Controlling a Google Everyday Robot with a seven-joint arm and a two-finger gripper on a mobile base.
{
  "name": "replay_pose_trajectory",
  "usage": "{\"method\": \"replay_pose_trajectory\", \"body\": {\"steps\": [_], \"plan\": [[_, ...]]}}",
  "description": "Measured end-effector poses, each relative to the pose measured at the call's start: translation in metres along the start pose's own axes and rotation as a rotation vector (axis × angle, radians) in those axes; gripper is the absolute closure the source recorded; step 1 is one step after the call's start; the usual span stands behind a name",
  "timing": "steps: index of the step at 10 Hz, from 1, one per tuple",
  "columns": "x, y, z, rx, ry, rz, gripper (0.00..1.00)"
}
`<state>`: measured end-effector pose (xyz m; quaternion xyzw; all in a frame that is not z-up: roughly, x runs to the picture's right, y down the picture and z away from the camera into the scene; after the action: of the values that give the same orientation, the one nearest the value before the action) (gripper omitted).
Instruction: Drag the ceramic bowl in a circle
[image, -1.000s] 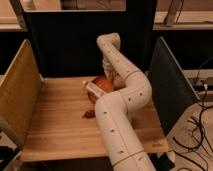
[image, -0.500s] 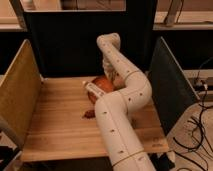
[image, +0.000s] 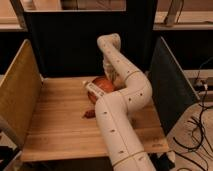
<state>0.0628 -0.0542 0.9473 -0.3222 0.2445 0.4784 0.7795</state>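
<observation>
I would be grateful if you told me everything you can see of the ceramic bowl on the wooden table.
The ceramic bowl is round, shallow and glossy reddish-brown, seemingly glazed. It sits upright on the wooden table, toward the back near the middle. The robot arm crosses in front and hides its right and near parts, so only the left portion shows. The gripper, shut, comes down at its far right rim; whether it pinches the rim cannot be told.
</observation>
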Motion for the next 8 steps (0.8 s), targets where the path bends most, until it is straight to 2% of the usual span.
{"method": "replay_pose_trajectory", "body": {"steps": [8], "plan": [[0.0007,-0.0008,0.0014,0.001,0.003,0.004,1.0]]}}
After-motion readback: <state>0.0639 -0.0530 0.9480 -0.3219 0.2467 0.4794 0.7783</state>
